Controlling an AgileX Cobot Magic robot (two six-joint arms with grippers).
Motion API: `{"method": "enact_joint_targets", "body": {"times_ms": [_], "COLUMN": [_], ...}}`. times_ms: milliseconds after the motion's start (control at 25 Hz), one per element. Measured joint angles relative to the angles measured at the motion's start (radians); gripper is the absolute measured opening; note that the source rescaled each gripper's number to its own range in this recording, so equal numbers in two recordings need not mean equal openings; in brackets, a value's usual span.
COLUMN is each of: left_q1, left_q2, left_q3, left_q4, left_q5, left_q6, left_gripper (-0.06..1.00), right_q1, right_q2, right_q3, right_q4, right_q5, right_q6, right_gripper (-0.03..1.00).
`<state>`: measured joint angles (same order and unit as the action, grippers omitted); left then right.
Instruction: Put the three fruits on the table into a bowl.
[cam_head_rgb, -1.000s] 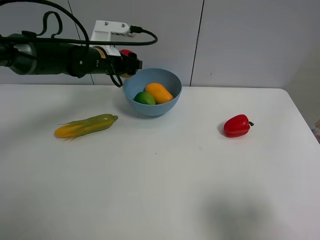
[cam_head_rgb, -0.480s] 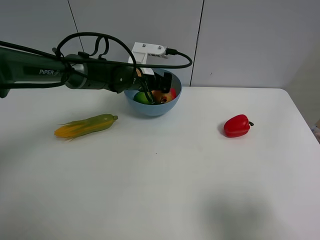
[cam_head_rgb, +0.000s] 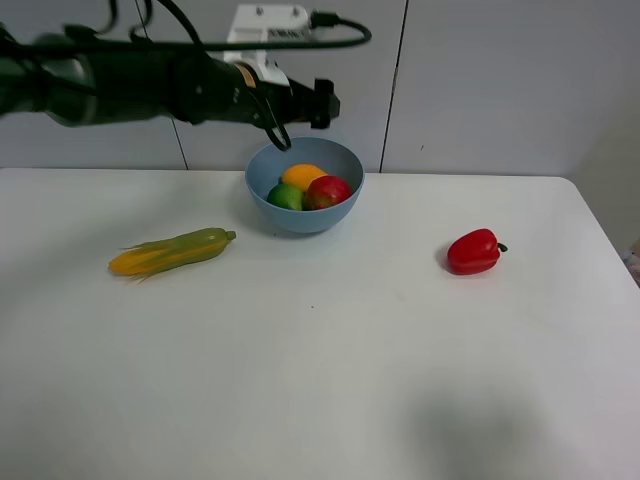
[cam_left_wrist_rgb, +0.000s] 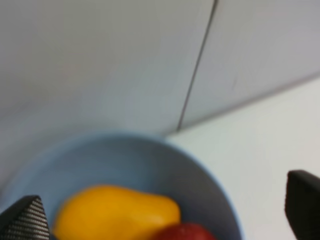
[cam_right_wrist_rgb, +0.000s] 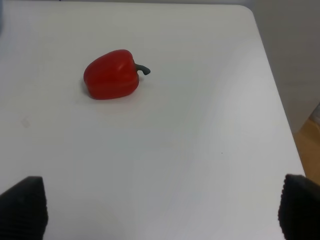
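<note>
The left tool (cam_head_rgb: 318, 103) is hanging with its dark fingers spread wide and holding nothing, in the air just above the far rim of the light-blue bowl (cam_head_rgb: 262, 190), which is sitting at about twelve o'clock on the white desk (cam_head_rgb: 330, 360), close to its far edge and the grey wall panels. Inside the bowl the three fruits are lying packed together: the orange-yellow mango (cam_head_rgb: 302, 176) at the back, the glossy green lime (cam_head_rgb: 285, 197) at its eight o'clock, and the small red pomegranate (cam_head_rgb: 328, 192) at its four o'clock, all touching. The left wrist view is showing the mango (cam_left_wrist_rgb: 116, 212) and the top of the red fruit (cam_left_wrist_rgb: 186, 232) blurred between the tool's ribbed fingertips (cam_left_wrist_rgb: 26, 220). The right tool (cam_right_wrist_rgb: 159, 210) is also standing wide and empty, well above the desk near its three o'clock edge, looking down on a glossy red bell pepper (cam_right_wrist_rgb: 111, 74) with a dark curved stem. A long yellow-green corn cob (cam_head_rgb: 172, 251) is lying at nine o'clock, well apart from the bowl. The near half of the matte desk is lying open.
</note>
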<state>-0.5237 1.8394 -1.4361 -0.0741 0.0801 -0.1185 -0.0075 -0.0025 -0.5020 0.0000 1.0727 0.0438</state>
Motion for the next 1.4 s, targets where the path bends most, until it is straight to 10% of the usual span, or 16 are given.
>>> {"method": "enact_joint_targets", "body": {"times_ms": [520, 1080, 1400], "left_q1": [0.339, 0.464, 0.464], "left_q2": [-0.737, -1.591, -1.692], "left_q3": [0.052, 0.780, 0.904], "left_q4": [0.282, 0.147, 0.144], "left_q5": [0.860, 0.917, 0.944], "left_q6": [0.001, 0.001, 0.001], "left_gripper": [0.81, 0.81, 0.81], "right_q1": [0.000, 0.000, 0.000], "right_q2": [0.000, 0.000, 0.000], "right_q3": [0.000, 0.000, 0.000], "right_q4": [0.000, 0.000, 0.000], "right_q5": [0.000, 0.000, 0.000], "right_q6": [0.000, 0.000, 0.000], "right_gripper": [0.77, 0.77, 0.77]}}
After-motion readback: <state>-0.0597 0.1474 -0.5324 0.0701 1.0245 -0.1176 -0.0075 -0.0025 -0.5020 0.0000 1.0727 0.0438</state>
